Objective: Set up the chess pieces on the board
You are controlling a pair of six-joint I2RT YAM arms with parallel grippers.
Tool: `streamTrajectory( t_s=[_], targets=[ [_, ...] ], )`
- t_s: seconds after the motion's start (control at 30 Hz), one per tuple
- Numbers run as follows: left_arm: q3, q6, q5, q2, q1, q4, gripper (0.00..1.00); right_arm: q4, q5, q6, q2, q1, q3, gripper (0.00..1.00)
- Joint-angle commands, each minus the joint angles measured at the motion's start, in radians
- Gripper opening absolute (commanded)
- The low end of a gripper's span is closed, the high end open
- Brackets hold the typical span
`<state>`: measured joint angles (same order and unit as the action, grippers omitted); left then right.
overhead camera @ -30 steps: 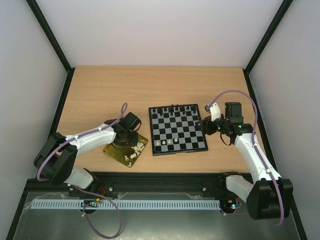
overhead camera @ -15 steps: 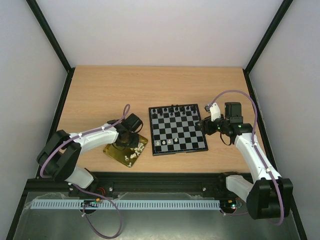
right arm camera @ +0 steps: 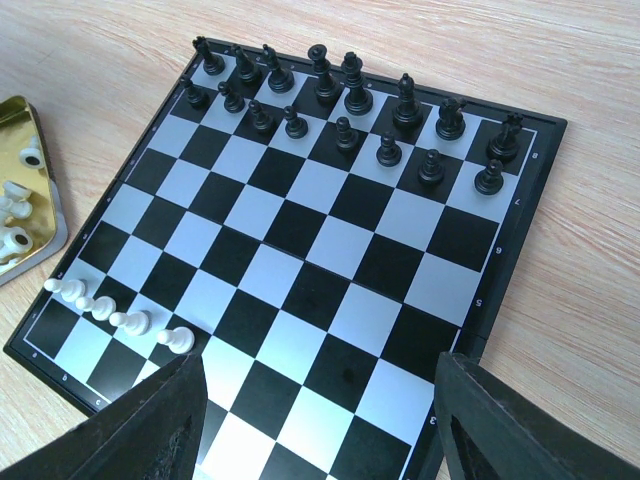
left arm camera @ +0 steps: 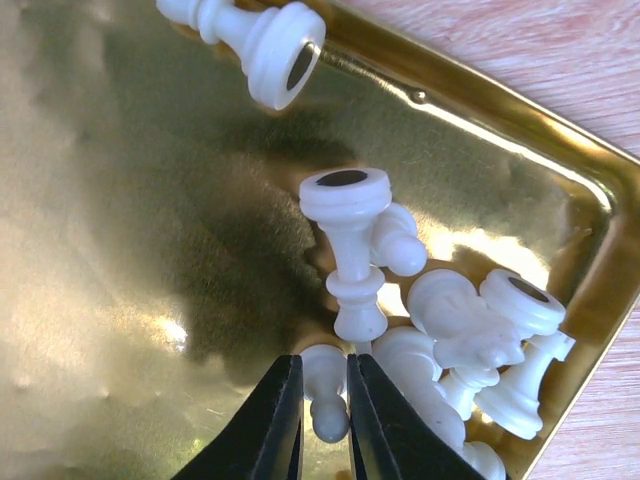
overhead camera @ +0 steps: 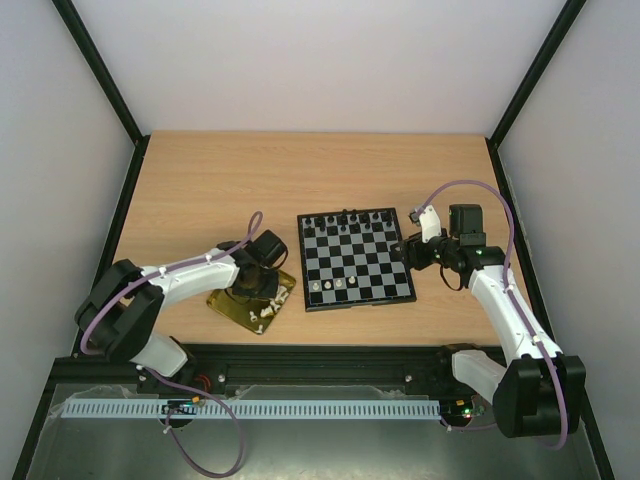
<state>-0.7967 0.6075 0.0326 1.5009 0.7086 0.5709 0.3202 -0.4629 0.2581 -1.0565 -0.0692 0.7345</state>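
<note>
Left gripper (left arm camera: 322, 370) is pinched narrowly on a glossy cream pawn (left arm camera: 328, 415) lying in the gold tray (left arm camera: 100, 250); right gripper (right arm camera: 320, 365) is held wide above the board (right arm camera: 330, 230).

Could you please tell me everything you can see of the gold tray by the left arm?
The gold tray is a shallow, mirror-shiny square, metal by its look, with a raised rim and rounded corners. It lies flat on the wooden table, turned diagonally, close beside the chessboard with a gap between. White chess pieces lie toppled in one corner. The left gripper reaches in, closed on one white piece.
</note>
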Motion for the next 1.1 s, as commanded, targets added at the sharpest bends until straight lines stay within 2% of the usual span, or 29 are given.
streamTrajectory(
  t_s=[0.0,0.27,0.53,0.7,0.83,1.07],
  targets=[
    [0.016,0.004,0.019,0.014,0.005,0.02,0.12,0.04,-0.011,0.007,-0.003,0.005,-0.002,0.65],
    [0.0,-0.012,0.036,0.019,0.005,0.023,0.05,0.04,-0.008,0.007,-0.006,0.005,-0.003,0.65],
    [-0.06,-0.014,0.055,-0.068,0.006,0.087,0.05,0.041,-0.005,0.008,-0.005,0.006,-0.003,0.65],
    [-0.136,-0.047,0.086,-0.091,0.046,0.089,0.05,0.039,-0.005,0.007,-0.003,0.005,-0.002,0.65],
    [-0.208,-0.073,0.057,-0.04,0.07,0.05,0.05,0.041,-0.008,0.007,-0.004,0.005,-0.001,0.65],
    [-0.419,-0.131,0.024,0.162,0.141,0.035,0.05,0.04,-0.005,0.007,0.0,0.005,-0.003,0.65]
  ],
)
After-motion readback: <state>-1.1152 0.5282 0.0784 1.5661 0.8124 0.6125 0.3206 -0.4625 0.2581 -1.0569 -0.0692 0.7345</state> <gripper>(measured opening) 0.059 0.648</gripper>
